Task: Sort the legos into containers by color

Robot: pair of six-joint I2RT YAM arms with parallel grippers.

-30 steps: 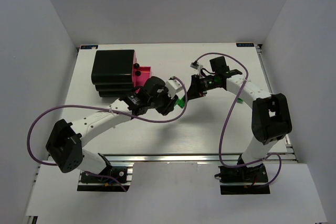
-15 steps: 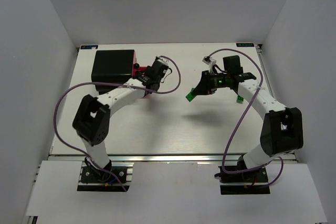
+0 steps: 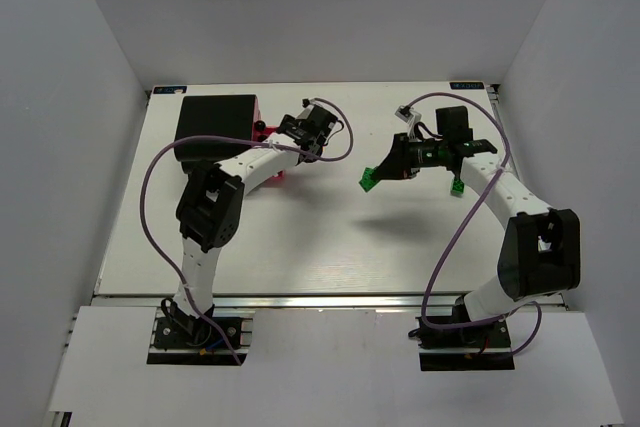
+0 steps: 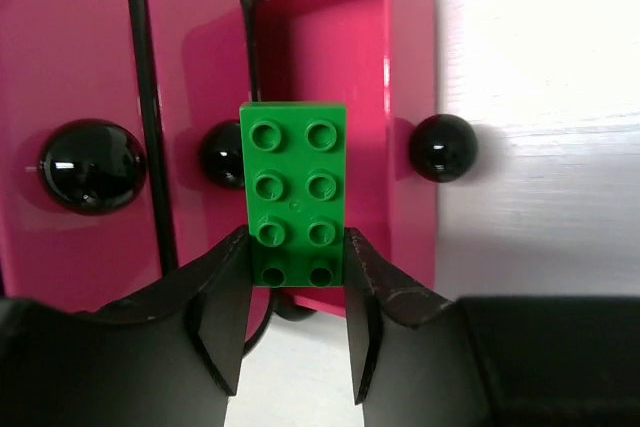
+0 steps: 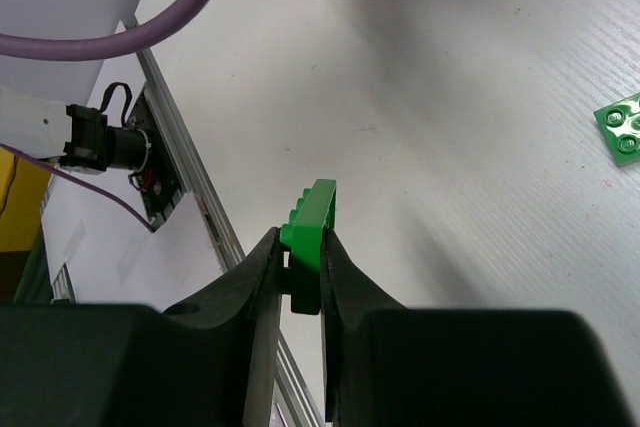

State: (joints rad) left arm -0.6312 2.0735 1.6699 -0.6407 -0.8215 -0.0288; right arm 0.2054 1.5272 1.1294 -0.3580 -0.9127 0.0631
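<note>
A green two-by-four lego (image 4: 293,192) sits between the fingers of my left gripper (image 4: 295,259), which is opening slightly at its lower end. It hangs over the one open pink container (image 4: 410,67), which shows nothing inside. Two closed pink containers (image 4: 195,57) with black knobs lie to its left. From above, the left gripper (image 3: 292,132) is at the black cabinet (image 3: 215,125). My right gripper (image 5: 300,257) is shut on a thin green lego (image 5: 312,215) held edge-on above the table, also seen from the top (image 3: 370,179). Another green lego (image 5: 625,132) lies on the table (image 3: 455,187).
The cabinet stands at the table's back left corner. The open drawer's black knob (image 4: 441,147) juts toward the table's middle. The aluminium rail (image 3: 330,300) runs along the near edge. White walls close in the sides and the back.
My left arm has swung from the middle of the table back to the pink drawers. My right gripper has drawn a little to the right and up, still holding its green lego.
</note>
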